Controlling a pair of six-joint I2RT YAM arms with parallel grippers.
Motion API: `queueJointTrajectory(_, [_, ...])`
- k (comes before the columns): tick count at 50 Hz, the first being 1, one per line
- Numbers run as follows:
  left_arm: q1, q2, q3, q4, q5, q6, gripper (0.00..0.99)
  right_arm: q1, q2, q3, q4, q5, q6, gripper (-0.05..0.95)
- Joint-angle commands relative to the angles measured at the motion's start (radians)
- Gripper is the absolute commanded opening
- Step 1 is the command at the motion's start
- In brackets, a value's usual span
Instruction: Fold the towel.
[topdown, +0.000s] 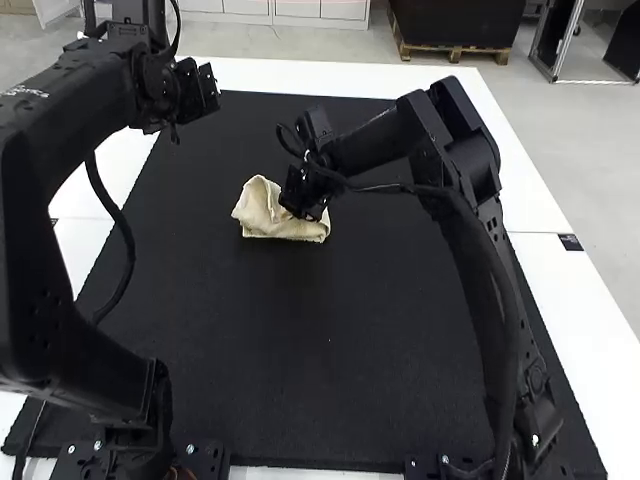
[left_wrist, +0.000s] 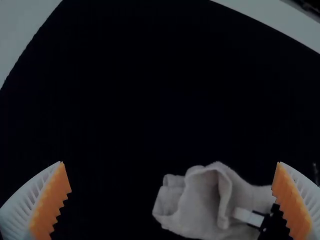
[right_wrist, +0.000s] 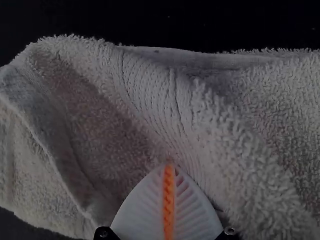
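Note:
In the high view my left gripper (topdown: 200, 90) is over the mat's far left part, away from the towel. My right gripper (topdown: 305, 205) is down at the cream towel (topdown: 262, 212), which lies bunched with a raised fold. Both ribbed fingers of my left gripper (left_wrist: 175, 175) stand wide apart in the left wrist view, the towel (left_wrist: 200, 200) lying beyond them, not held. Seen from the right wrist, my right gripper (right_wrist: 169, 167) is shut with its orange pads together, pinching a middle part of the towel (right_wrist: 240, 135), where creases converge at the tips.
A large black mat (topdown: 300, 350) lies on the white table (topdown: 570, 290) beneath both arms. The near part of the mat is bare between the arm bases. The right arm reaches in over the mat's right side.

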Motion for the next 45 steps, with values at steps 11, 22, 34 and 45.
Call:
queueJointTrajectory(11, [0.013,-0.025,-0.014,0.005,0.011,-0.009,0.949,0.042,-0.040,0.020,0.016,0.006,0.002,-0.02])
queueJointTrajectory(22, [0.013,-0.025,-0.014,0.005,0.012,-0.009,0.949,0.046,-0.019,0.042,0.016,0.006,0.002,-0.02])
queueJointTrajectory(34, [0.013,-0.025,-0.015,0.005,0.012,-0.009,0.949,0.048,0.003,0.068,0.016,0.006,0.002,-0.02])
queueJointTrajectory(45, [0.013,-0.025,-0.017,0.003,0.012,-0.009,0.949,0.048,0.008,0.068,0.016,0.008,0.002,-0.02])
